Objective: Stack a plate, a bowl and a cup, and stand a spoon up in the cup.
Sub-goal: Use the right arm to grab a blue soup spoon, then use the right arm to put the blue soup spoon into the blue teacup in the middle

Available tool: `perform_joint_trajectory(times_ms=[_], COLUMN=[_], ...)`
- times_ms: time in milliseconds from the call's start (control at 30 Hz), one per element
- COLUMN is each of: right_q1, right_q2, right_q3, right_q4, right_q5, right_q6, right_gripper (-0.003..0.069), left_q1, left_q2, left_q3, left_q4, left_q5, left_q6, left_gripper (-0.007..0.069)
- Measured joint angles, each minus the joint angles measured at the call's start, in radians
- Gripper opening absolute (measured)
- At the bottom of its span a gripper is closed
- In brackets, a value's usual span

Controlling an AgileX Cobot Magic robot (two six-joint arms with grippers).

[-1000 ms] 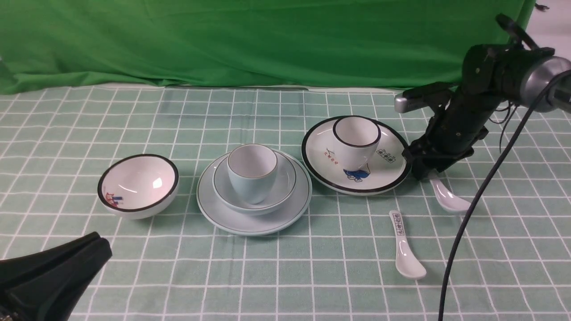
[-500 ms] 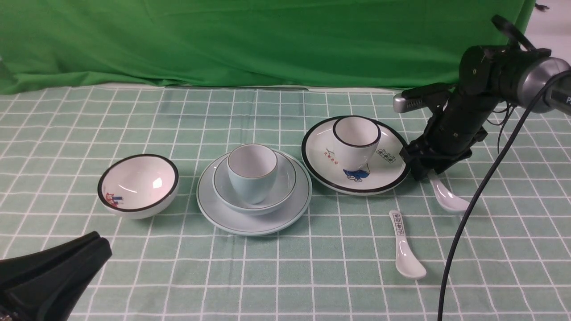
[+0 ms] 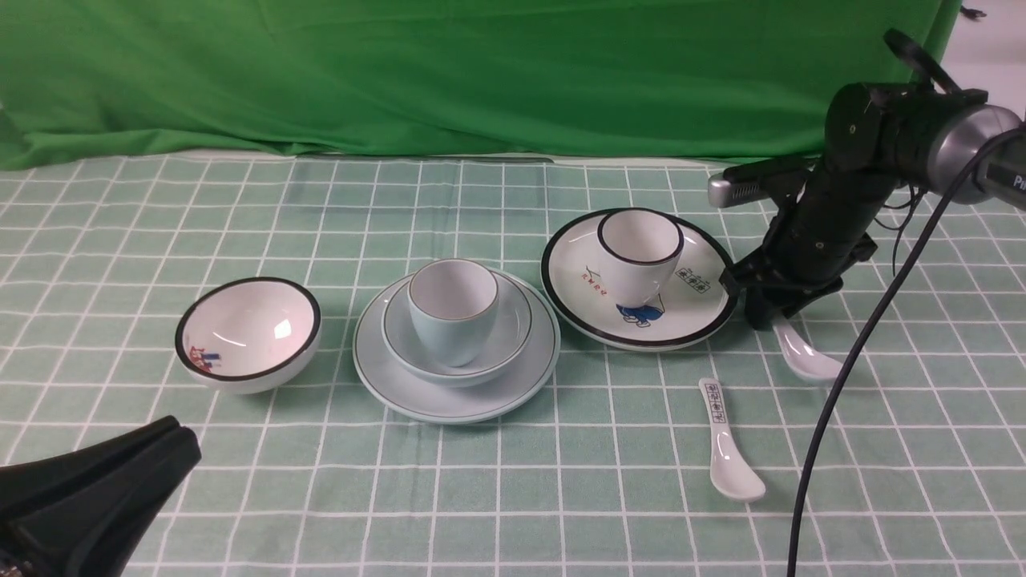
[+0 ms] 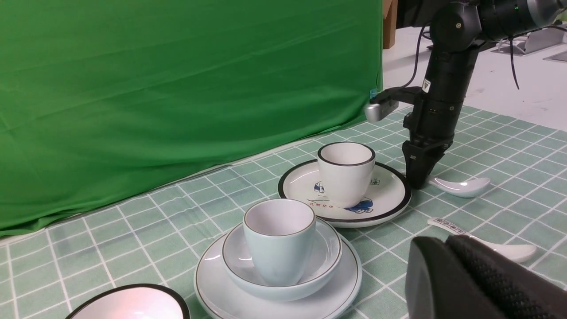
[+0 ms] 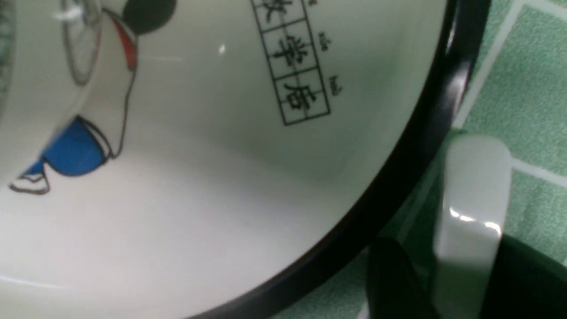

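Observation:
The pale blue-green plate (image 3: 417,407) sits mid-table with the bowl (image 3: 513,332) on it and the cup (image 3: 453,316) standing in the bowl. The plain white spoon (image 3: 809,361) lies on the cloth just right of the black-rimmed plate. My right gripper (image 3: 765,320) points down at the spoon's handle end. In the right wrist view its dark fingers (image 5: 527,274) close in on both sides of the handle (image 5: 474,186). My left gripper (image 3: 172,437) is shut and empty, held above the table at the front left, well away from the stack.
A white black-rimmed plate (image 3: 697,316) with drawings carries a black-rimmed cup (image 3: 641,252), touching distance from the right gripper. A black-rimmed bowl (image 3: 248,332) stands left of the stack. A spoon with black characters (image 3: 725,441) lies nearer the front. The right arm's cable (image 3: 826,449) hangs across the right side.
The right gripper's fingers have drawn in around the plain spoon's handle, and the arm shifted slightly. The spoon, the stack and the left arm have not moved.

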Motion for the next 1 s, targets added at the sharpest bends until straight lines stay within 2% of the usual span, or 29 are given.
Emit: perform_joint_trajectory(times_ms=[67, 300, 433, 500, 567, 733, 833, 933, 1000], right_q1=[0.000, 0.005, 0.050, 0.100, 0.202, 0.442, 0.563, 0.610, 0.617], right_q2=[-0.004, -0.140, -0.340, -0.455, -0.590, -0.660, -0.609, -0.546, -0.472], right_q3=[0.000, 0.069, 0.222, 0.342, 0.526, 0.763, 0.802, 0.789, 0.744], right_q4=[-0.001, 0.012, 0.045, 0.101, 0.209, 0.275, 0.239, 0.133, 0.059], right_q5=[0.032, 0.109, -0.016, -0.165, -0.452, -1.109, -1.409, -1.591, -1.654], right_q6=[-0.010, -0.007, -0.006, -0.011, -0.034, -0.039, -0.026, 0.040, 0.109], right_gripper=[0.0160, 0.0167, 0.0167, 0.0167, 0.0167, 0.0167, 0.0167, 0.0167, 0.0167], left_q1=[0.000, 0.000, 0.000, 0.000, 0.000, 0.000, 0.000, 0.000, 0.000], left_q2=[0.000, 0.000, 0.000, 0.000, 0.000, 0.000, 0.000, 0.000, 0.000], left_q3=[0.000, 0.000, 0.000, 0.000, 0.000, 0.000, 0.000, 0.000, 0.000], left_q4=[0.000, 0.000, 0.000, 0.000, 0.000, 0.000, 0.000, 0.000, 0.000], left_q5=[0.000, -0.001, -0.002, -0.002, -0.008, -0.016, -0.018, -0.019, -0.019], left_q6=[0.000, 0.000, 0.000, 0.000, 0.000, 0.000, -0.001, -0.001, 0.000], left_gripper=[0.0011, 0.0011, 0.0011, 0.0013, 0.0013, 0.0013, 0.0013, 0.0013, 0.0013])
